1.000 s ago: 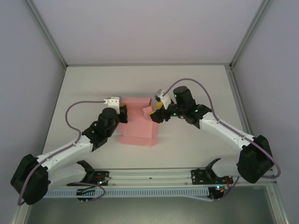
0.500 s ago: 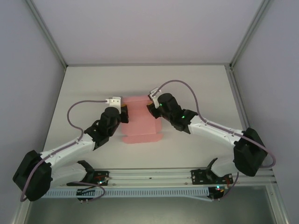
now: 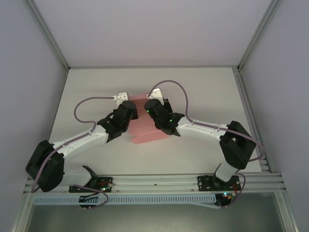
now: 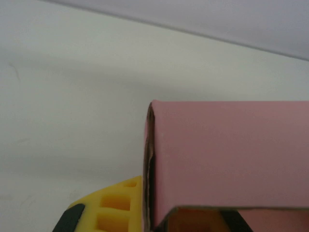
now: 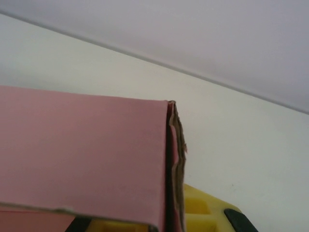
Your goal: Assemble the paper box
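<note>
The pink paper box [image 3: 145, 128] lies mid-table between my two arms, partly folded up. In the left wrist view its top panel [image 4: 227, 154] ends in an upright side wall. My left gripper [image 4: 152, 212] is shut on that wall, one yellow finger [image 4: 113, 208] outside it and the other tucked under the panel. In the right wrist view the box [image 5: 82, 145] has a frayed right wall, and my right gripper [image 5: 175, 217] pinches it with a yellow finger [image 5: 207, 212] outside. From above, the left gripper [image 3: 131, 112] and right gripper [image 3: 150, 110] stand close together at the box's far end.
The white table [image 3: 203, 87] stretches around the box, bounded by grey walls at the back and sides. Purple cables [image 3: 169, 84] loop above both wrists. The arm bases and the metal rail [image 3: 154, 181] run along the near edge.
Both grippers have swung inward toward each other at the box's far end. The pink card now looks narrower, its sides drawn up and in, and sits slightly turned.
</note>
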